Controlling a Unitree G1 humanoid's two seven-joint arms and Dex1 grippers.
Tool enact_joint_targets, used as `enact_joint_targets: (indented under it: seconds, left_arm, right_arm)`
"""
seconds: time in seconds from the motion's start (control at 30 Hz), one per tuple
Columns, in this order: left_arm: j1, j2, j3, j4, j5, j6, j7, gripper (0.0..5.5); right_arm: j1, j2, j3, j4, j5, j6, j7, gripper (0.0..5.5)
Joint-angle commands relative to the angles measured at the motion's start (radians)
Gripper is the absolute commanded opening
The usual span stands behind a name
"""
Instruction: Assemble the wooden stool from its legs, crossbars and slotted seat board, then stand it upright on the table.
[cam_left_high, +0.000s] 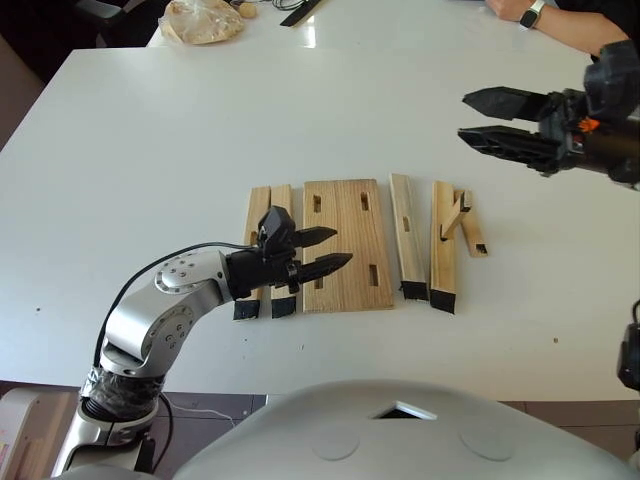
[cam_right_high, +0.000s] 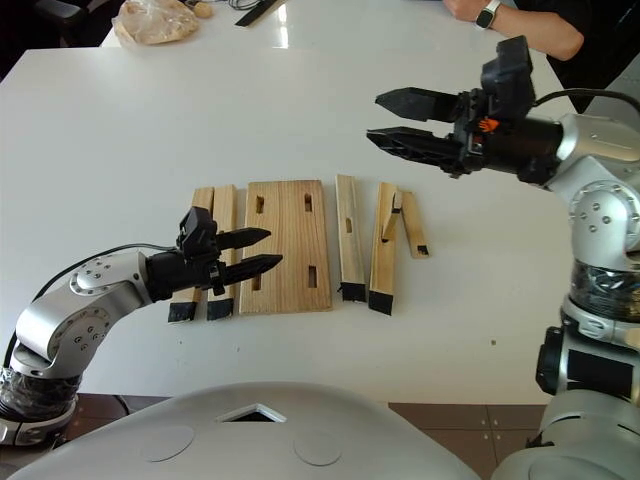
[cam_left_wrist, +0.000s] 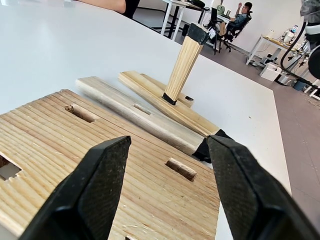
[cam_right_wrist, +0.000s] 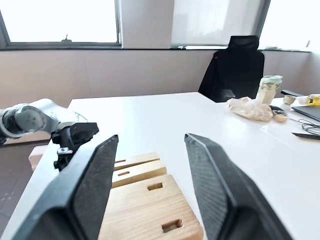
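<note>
Nearest, the left claw (cam_left_high: 340, 247) hovers released and empty over the near left part of the pale, grainy rectangular seat board (cam_left_high: 352, 215). The board has four slots and lies flat on the white worktop (cam_left_high: 150, 150). Black-tipped wooden legs (cam_left_high: 405, 235) lie alongside it, two per side. A short crossbar (cam_left_high: 454, 218) stands in the rightmost leg's slot. Farther right, the right claw (cam_left_high: 464, 116) hangs spread and empty.

An office is suggested by the large white worktop (cam_left_high: 150, 150), by the black swivel chair (cam_right_wrist: 235, 65) placed at its far end beneath wide windows (cam_right_wrist: 60, 20), and by further desks (cam_left_wrist: 172, 12) seen across the open floor to the right.
</note>
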Motion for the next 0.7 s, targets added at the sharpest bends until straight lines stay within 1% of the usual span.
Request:
enact_joint_targets:
  seconds: [0.03, 0.1, 0.17, 0.27, 0.33, 0.37, 0.47, 0.53, 0.63, 0.7]
  left_arm:
    - [-0.03, 0.014, -0.009, 0.016, 0.017, 0.003, -0.013, 2.84]
    - [-0.036, 0.015, -0.011, 0.025, 0.019, 0.002, -0.016, 2.84]
    - [-0.037, 0.012, -0.014, 0.029, 0.023, 0.0, -0.017, 2.84]
    - [-0.039, 0.003, -0.022, 0.034, 0.028, 0.001, -0.017, 2.84]
    - [-0.04, 0.001, -0.028, 0.036, 0.03, 0.001, -0.018, 2.84]
    - [-0.042, 0.001, -0.03, 0.038, 0.03, 0.001, -0.021, 2.84]
    - [-0.036, 0.005, -0.018, 0.035, 0.021, 0.005, -0.021, 2.84]
    - [-0.029, 0.004, -0.014, 0.033, 0.021, 0.004, -0.016, 2.84]
    - [-0.011, -0.002, -0.013, 0.028, 0.026, -0.002, -0.005, 2.84]
    - [-0.001, -0.006, -0.011, 0.028, 0.031, -0.008, 0.001, 2.84]
  right_arm:
    - [-0.02, 0.043, 0.03, -0.009, -0.032, -0.027, -0.048, 2.43]
    - [0.012, 0.058, 0.053, 0.003, -0.051, -0.033, -0.048, 2.43]
    - [0.071, 0.075, 0.108, 0.011, -0.097, -0.055, -0.045, 2.43]
    - [0.202, 0.085, 0.278, 0.103, -0.303, -0.211, -0.028, 2.43]
    - [0.251, 0.088, 0.335, 0.198, -0.401, -0.316, -0.019, 2.43]
    - [0.268, 0.087, 0.335, 0.21, -0.413, -0.342, -0.017, 2.43]
    - [0.267, 0.08, 0.267, 0.144, -0.323, -0.305, -0.02, 2.43]
    - [0.248, 0.071, 0.203, 0.074, -0.23, -0.245, -0.036, 2.43]
    - [0.222, 0.058, 0.1, -0.065, -0.031, -0.109, -0.078, 2.43]
    - [0.235, 0.048, 0.07, -0.153, 0.083, -0.016, -0.096, 2.43]
